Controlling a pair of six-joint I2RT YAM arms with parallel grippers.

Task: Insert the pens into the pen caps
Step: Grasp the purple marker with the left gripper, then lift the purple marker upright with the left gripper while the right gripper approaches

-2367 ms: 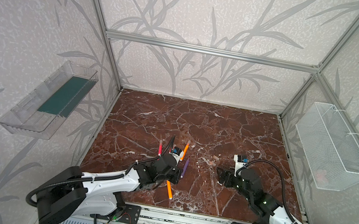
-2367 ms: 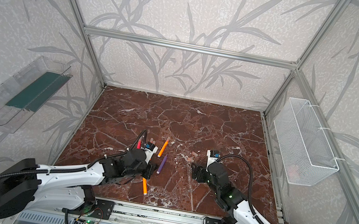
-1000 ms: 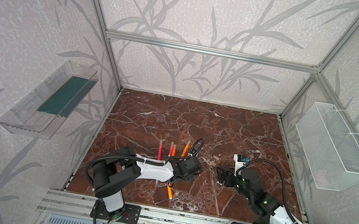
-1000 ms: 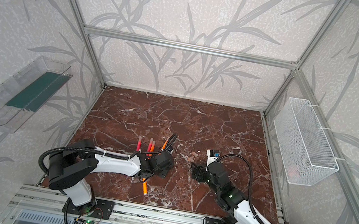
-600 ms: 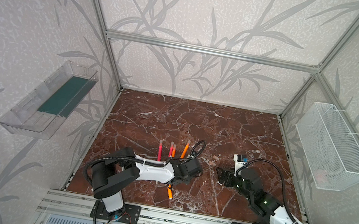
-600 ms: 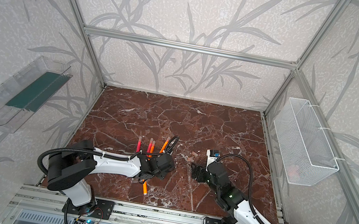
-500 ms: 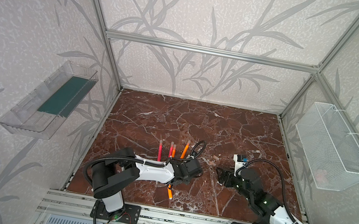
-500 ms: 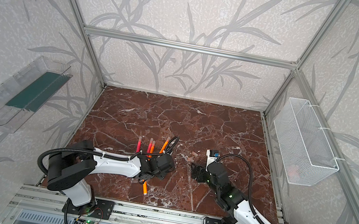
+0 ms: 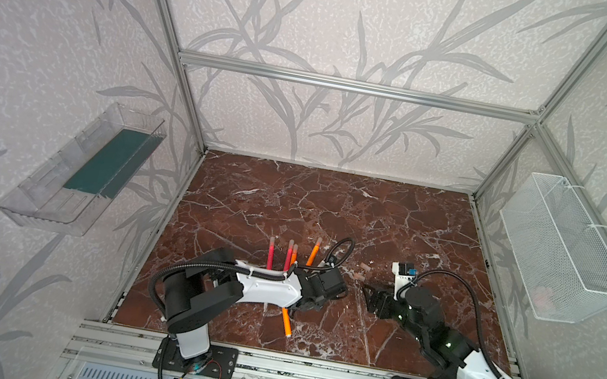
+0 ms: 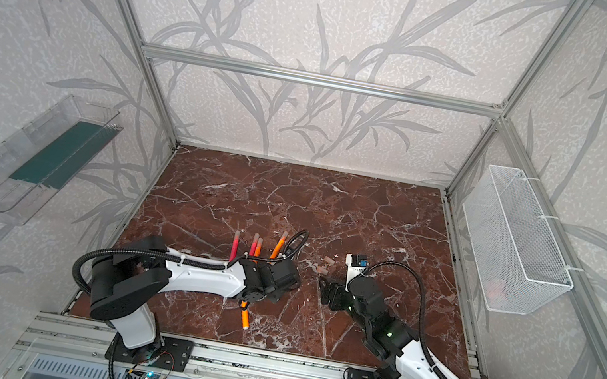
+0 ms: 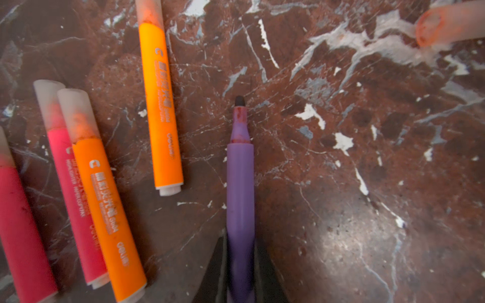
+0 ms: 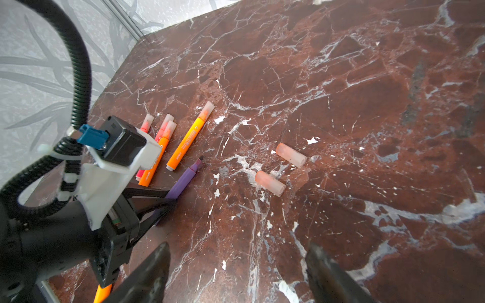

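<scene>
left gripper (image 12: 168,200) pinched tight on the purple pen (image 11: 240,183) near its back end. Bare tip sticks out front, aimed toward the back of the table, left of the two loose caps (image 12: 270,183), probably to keep the nose free for capping. right gripper (image 12: 236,262) spread wide, low, just short of those caps. Four capped pens (image 11: 157,105) lie beside the purple one. orange pen (image 9: 286,321) is half under the left arm — can't tell if it's capped.

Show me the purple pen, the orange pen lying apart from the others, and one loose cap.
purple pen (image 11: 240,189): left wrist view, middle of the barrel.
lone orange pen (image 9: 286,324): in a top view, visible barrel.
loose cap (image 12: 291,155): right wrist view, middle of its side.
</scene>
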